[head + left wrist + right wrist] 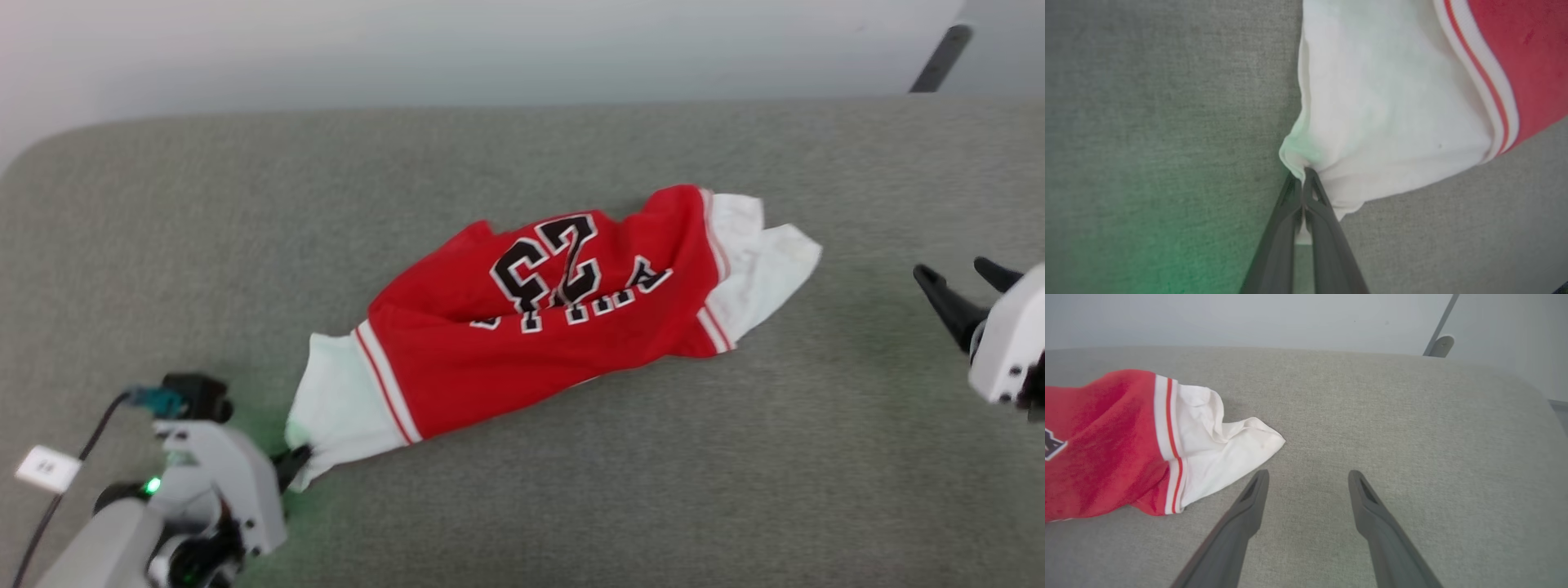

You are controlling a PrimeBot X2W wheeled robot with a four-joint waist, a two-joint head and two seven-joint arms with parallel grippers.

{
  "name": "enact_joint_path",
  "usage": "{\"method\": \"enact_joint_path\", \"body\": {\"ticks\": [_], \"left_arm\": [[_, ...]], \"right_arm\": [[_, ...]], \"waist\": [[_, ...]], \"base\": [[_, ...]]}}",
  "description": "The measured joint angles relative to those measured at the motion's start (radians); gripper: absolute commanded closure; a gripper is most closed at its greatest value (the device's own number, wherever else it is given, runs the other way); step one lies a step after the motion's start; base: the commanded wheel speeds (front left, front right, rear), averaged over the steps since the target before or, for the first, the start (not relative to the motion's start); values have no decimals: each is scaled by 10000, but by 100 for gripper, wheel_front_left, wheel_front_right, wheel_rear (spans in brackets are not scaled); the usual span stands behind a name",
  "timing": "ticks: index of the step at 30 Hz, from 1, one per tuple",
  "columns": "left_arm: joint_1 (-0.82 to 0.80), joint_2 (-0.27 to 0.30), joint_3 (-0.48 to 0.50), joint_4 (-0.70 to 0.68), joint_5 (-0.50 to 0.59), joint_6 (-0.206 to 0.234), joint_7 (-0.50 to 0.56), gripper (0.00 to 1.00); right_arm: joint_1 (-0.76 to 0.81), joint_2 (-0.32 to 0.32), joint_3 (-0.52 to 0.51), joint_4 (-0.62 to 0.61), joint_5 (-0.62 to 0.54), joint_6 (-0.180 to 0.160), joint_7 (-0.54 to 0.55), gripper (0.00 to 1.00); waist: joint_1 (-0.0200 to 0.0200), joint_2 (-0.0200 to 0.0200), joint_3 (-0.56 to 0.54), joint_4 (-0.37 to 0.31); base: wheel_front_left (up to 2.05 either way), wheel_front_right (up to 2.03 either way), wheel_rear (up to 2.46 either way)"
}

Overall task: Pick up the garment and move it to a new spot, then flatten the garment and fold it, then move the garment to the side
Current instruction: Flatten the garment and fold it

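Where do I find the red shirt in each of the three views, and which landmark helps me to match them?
Head view: the shirt lies across the centre, from lower left to upper right.
Left wrist view: white sleeve in the upper middle, red cloth top right.
Right wrist view: the shirt at the left edge, middle height.
Shared landmark: red-striped white trim beside each sleeve.

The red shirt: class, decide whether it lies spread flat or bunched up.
Bunched up: the red shirt lies rumpled, folds hiding part of its lettering.
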State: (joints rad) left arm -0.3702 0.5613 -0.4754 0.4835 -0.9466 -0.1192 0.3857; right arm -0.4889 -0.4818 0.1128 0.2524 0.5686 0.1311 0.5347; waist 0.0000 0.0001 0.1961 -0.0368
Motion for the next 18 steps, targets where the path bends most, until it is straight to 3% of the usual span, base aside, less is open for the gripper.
{"method": "enact_joint_path", "body": {"ticks": [18], "left_arm": [[-1833, -911, -1024, -276, 209, -174, -485, 100]], "right_arm": [[-3300, -109, 1193, 4107, 924, 0, 1521, 0]], "waist": [[0, 0, 1657, 1424]], "base": [[0, 0, 0]]}}
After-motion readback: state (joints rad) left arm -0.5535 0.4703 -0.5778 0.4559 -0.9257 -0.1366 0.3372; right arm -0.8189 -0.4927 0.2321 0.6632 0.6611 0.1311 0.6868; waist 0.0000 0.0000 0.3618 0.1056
